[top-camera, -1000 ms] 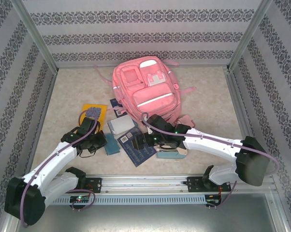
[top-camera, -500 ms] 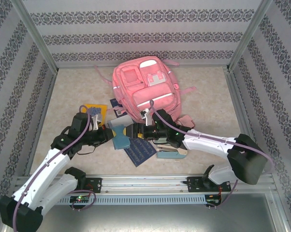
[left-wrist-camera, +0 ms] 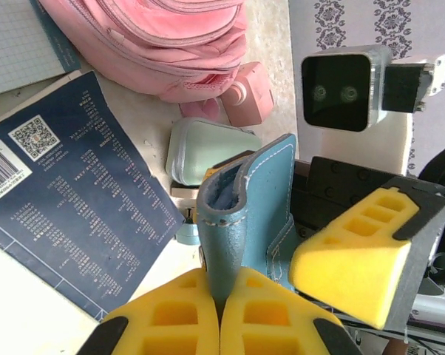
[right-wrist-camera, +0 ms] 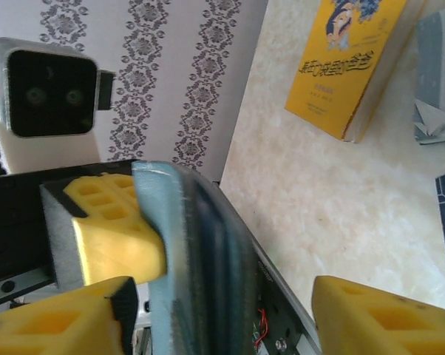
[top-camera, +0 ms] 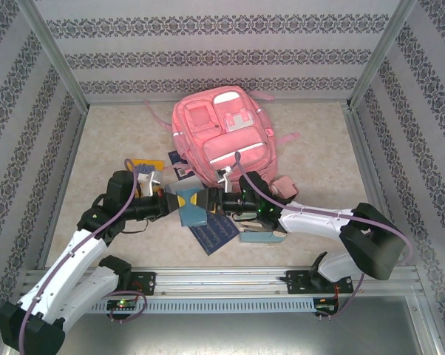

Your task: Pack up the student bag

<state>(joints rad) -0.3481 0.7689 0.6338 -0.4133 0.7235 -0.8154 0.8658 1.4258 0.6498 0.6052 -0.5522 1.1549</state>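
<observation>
The student bag [top-camera: 222, 137], a big pink backpack, lies at the back centre; its lower edge also shows in the left wrist view [left-wrist-camera: 156, 44]. My left gripper [top-camera: 171, 201] [left-wrist-camera: 221, 296] is shut on the end of a blue stitched case [top-camera: 191, 208] [left-wrist-camera: 241, 207], holding it off the table. From the right, my right gripper [top-camera: 211, 201] [right-wrist-camera: 222, 310] stands open around the case's other end [right-wrist-camera: 200, 251]. The case rests against one yellow finger [right-wrist-camera: 60, 318], with a wide gap to the other finger [right-wrist-camera: 385, 318].
A navy book [top-camera: 216, 235] [left-wrist-camera: 67, 207] lies under the grippers, with a pale green case [top-camera: 259, 237] [left-wrist-camera: 208, 151] to its right. A yellow book [top-camera: 143, 164] [right-wrist-camera: 355, 59] lies behind the left arm. A small pink box [top-camera: 285, 185] sits by the bag's corner. Patterned walls enclose the table.
The left gripper has raised the blue case and swung it right. The right gripper has moved left and closed in around the case's free end, its jaws narrowing.
</observation>
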